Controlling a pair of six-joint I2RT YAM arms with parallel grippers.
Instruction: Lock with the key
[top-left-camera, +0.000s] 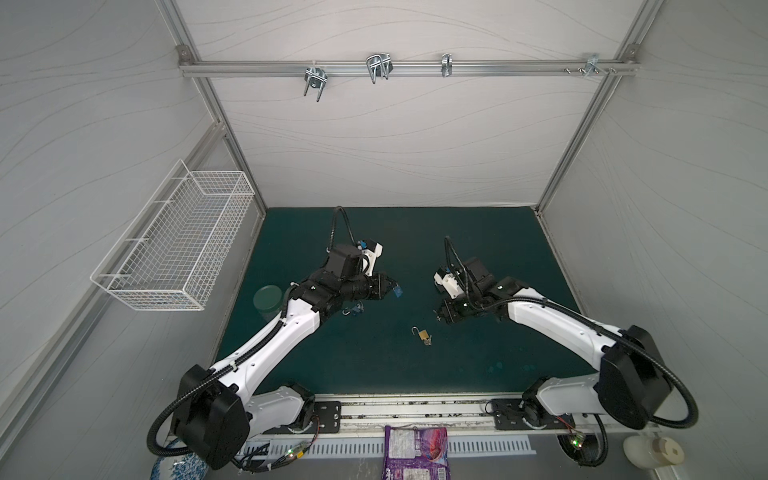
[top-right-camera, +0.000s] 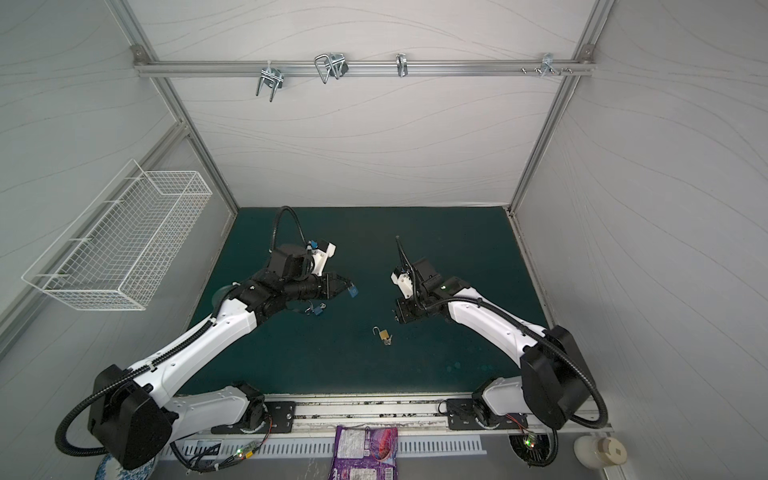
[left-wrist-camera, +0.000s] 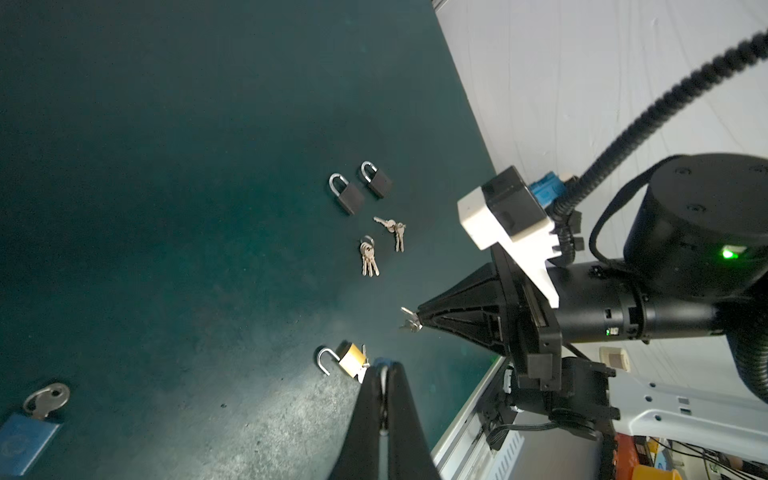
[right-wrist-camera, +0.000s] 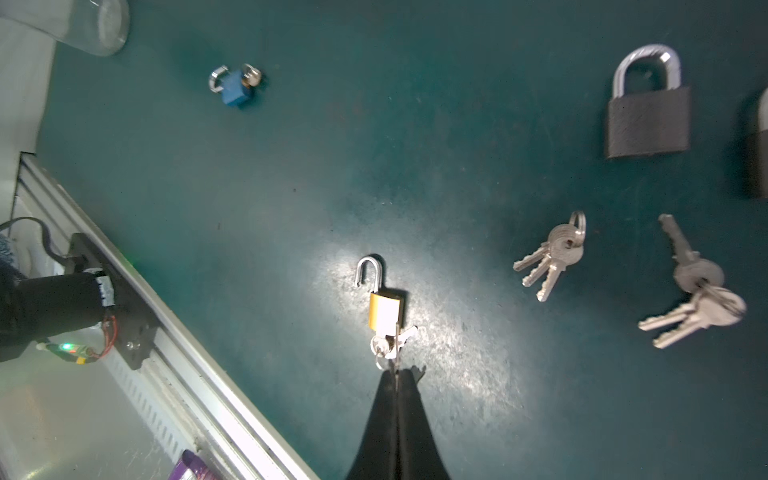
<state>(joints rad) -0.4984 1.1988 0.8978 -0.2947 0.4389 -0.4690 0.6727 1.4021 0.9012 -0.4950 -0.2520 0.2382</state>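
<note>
On a dark green mat (top-left-camera: 478, 257) inside a white-walled booth, two robot arms reach toward the middle. The left gripper (top-left-camera: 392, 286) hangs above the mat, its fingers pinched together on a small blue padlock. The right gripper (left-wrist-camera: 419, 322) is likewise clamped tight, gripping a small bunch of keys (left-wrist-camera: 409, 322) held clear of the mat. Between the two grippers, and nearer the arm bases, a brass padlock (right-wrist-camera: 385, 313) lies flat with its shackle swung open. A key ring (top-left-camera: 428, 341) rests at its base. A blue padlock (right-wrist-camera: 234, 87) with a key in it lies on the mat just beside the left arm. By the right arm, two black padlocks (left-wrist-camera: 347, 195) (left-wrist-camera: 377, 181) lie side by side with their shackles closed. Two loose key bunches (right-wrist-camera: 555, 253) (right-wrist-camera: 698, 295) lie near them. A clear jar (top-left-camera: 268, 299) stands at the mat's left edge.
</note>
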